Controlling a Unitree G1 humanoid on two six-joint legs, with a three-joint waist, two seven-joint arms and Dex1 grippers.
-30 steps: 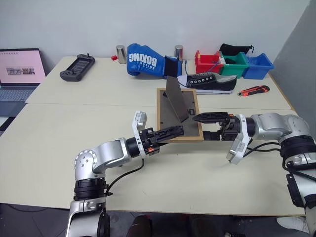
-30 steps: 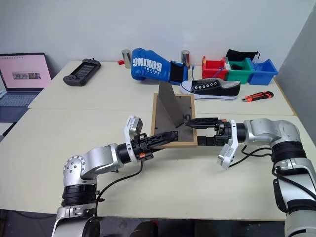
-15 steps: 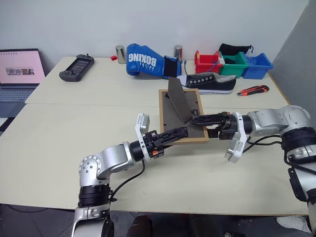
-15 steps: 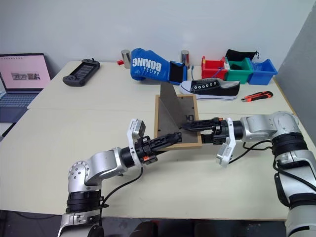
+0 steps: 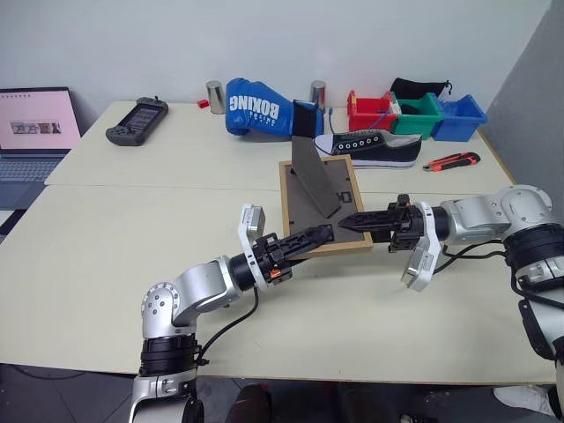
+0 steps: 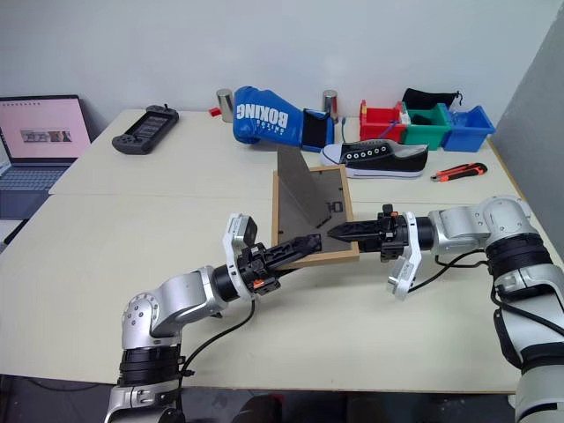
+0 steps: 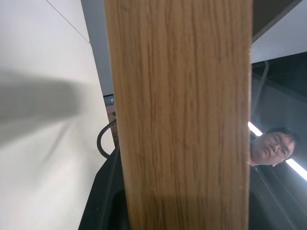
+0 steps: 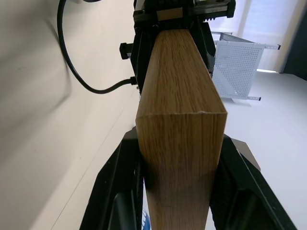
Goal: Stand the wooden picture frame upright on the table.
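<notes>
The wooden picture frame (image 5: 319, 204) is lifted off the table (image 5: 115, 256) near its middle, just in front of the seam, tilted with its dark grey back facing up and its fold-out stand (image 5: 314, 175) sticking up from that back. The left gripper (image 5: 319, 234) grasps the frame's near edge toward its left corner, its 2 black fingers clamped on the light wood; in the left wrist view the wooden edge (image 7: 180, 115) runs up between them. The right gripper (image 5: 352, 221) grasps the frame at its near right corner, pointing left, and the right wrist view shows the wood's end grain (image 8: 181, 143) pinched between its 2 fingers. Along the far side of the table lie a blue boxing glove (image 5: 257, 109), a black sneaker (image 5: 377, 148), red, green and blue bins (image 5: 414, 115), a red utility knife (image 5: 452, 161), 2 metal cans (image 5: 215, 96) and a black game controller (image 5: 137, 121). A laptop (image 5: 33, 132) sits open at the far left.
</notes>
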